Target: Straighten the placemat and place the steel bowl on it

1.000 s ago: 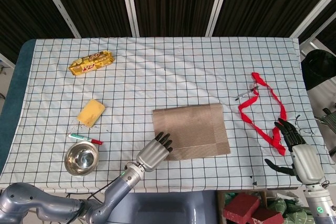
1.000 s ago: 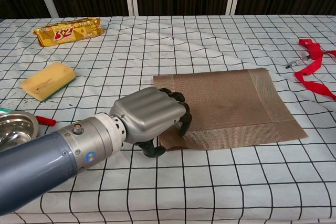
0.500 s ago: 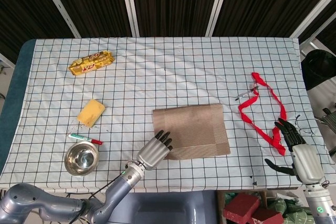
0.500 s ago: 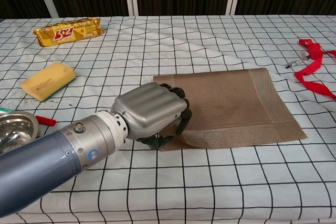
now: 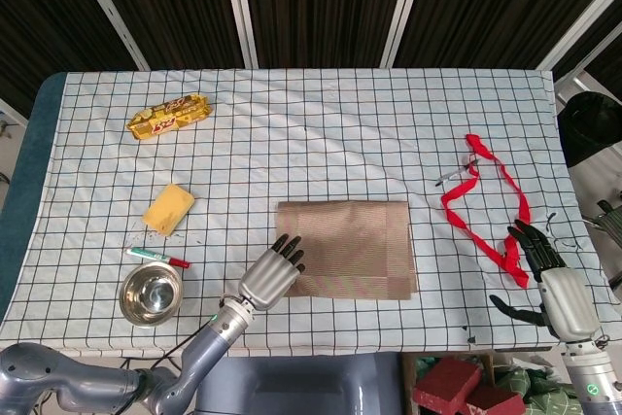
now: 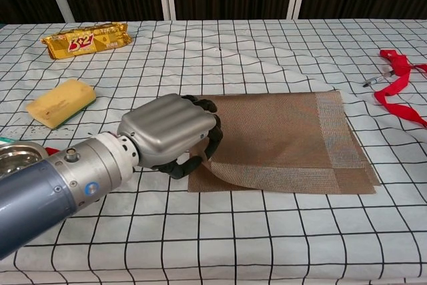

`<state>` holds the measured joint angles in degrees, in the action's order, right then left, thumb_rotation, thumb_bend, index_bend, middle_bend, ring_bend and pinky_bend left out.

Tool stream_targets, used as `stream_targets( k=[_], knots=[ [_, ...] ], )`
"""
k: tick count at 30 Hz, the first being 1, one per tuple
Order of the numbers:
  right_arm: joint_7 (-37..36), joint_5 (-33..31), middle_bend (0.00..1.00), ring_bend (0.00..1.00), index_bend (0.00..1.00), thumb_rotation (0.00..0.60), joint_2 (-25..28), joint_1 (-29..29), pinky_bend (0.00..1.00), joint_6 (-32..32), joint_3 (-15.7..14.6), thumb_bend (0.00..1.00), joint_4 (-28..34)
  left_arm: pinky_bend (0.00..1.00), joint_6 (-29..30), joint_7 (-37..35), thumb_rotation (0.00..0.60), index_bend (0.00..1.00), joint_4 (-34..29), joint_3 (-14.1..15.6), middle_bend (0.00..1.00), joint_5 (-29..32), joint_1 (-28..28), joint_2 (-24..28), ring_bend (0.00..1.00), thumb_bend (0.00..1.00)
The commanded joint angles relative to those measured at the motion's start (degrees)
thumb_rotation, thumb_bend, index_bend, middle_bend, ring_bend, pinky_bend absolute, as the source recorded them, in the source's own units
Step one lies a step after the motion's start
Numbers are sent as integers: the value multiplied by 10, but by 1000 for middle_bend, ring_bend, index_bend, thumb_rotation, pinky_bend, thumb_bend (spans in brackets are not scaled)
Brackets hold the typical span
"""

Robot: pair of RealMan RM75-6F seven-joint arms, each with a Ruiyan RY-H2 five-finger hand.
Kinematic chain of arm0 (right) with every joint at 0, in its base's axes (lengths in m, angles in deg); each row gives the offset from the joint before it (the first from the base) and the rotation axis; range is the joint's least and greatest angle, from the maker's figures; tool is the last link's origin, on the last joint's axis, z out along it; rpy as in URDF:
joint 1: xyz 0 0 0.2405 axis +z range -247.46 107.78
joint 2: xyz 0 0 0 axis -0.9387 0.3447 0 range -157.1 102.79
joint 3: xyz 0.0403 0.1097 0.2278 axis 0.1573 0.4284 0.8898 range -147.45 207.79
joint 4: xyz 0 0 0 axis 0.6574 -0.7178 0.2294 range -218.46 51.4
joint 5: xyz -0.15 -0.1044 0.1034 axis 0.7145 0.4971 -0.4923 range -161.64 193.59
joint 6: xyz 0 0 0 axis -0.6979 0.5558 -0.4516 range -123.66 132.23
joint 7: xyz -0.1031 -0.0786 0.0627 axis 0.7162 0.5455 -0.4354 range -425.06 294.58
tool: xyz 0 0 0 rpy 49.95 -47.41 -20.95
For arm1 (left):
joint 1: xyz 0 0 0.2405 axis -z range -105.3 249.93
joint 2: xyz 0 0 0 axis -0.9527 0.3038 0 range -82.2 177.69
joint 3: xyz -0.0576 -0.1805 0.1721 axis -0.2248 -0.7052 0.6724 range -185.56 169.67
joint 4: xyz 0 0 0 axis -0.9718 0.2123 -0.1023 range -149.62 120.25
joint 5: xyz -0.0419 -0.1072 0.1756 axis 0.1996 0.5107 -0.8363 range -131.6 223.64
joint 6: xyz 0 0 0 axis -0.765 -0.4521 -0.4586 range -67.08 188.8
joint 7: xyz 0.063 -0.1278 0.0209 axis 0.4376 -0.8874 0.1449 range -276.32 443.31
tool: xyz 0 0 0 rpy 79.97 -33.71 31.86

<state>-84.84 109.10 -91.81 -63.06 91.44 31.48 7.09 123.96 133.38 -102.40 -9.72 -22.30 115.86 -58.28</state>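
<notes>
Clearly the straightening step was in hand. The left hand [image 6: 175, 133] lay on the left edge of the placemat [image 5: 345, 261], its fingers [image 6: 203, 141] curled down and pinching the near left corner, which stood a little lifted off the checked cloth in the chest view. The placemat sat near the front edge of the table [image 5: 292, 133], about midway along it, and in the head view its sides ran close to parallel with the grid of the cloth, so I judged the squaring-up nearly done. The steel bowl [image 5: 151, 293] stood empty near the front left corner of the table, well apart from the placemat, just in front of a marker pen [image 5: 157, 258] and untouched by either hand. The right hand [image 5: 552, 284] hung over the front right corner of the table, fingers spread and holding nothing, beside a red ribbon [image 5: 486, 211].

The next move, as I read it, called for letting the pinched corner drop flat and lifting the fingers off without dragging the placemat askew. After that the left hand, being the nearer, would need to swing left to the bowl, take it by the rim, and carry it over the marker pen's side onto the middle of the placemat.
</notes>
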Motion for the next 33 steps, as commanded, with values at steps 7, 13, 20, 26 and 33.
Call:
stream_targets(
  k=[7, 13, 20, 26, 33],
  knots=[
    [-1, -2, 0, 0, 81, 600, 1, 0, 168, 0, 2, 127, 0, 163, 36, -14, 600, 706, -74, 22, 297, -31, -30, 73, 96, 436],
    [0, -4, 0, 0, 81, 600, 1, 0, 168, -2, 2, 127, 0, 163, 67, -20, 600, 705, -167, 62, 297, -62, -62, 159, 96, 436],
    [3, -3, 0, 0, 82, 600, 1, 0, 168, -2, 2, 127, 2, 163, 97, -45, 600, 704, -235, 132, 297, -137, -102, 229, 96, 436],
    [3, -3, 0, 0, 82, 600, 1, -1, 168, 0, 2, 127, 2, 163, 126, -51, 600, 704, -255, 181, 297, -200, -139, 262, 96, 436],
    [5, -1, 0, 0, 82, 600, 1, 0, 168, -2, 1, 127, 1, 163, 157, -83, 600, 705, -263, 189, 298, -233, -176, 296, 96, 436]
  ],
)
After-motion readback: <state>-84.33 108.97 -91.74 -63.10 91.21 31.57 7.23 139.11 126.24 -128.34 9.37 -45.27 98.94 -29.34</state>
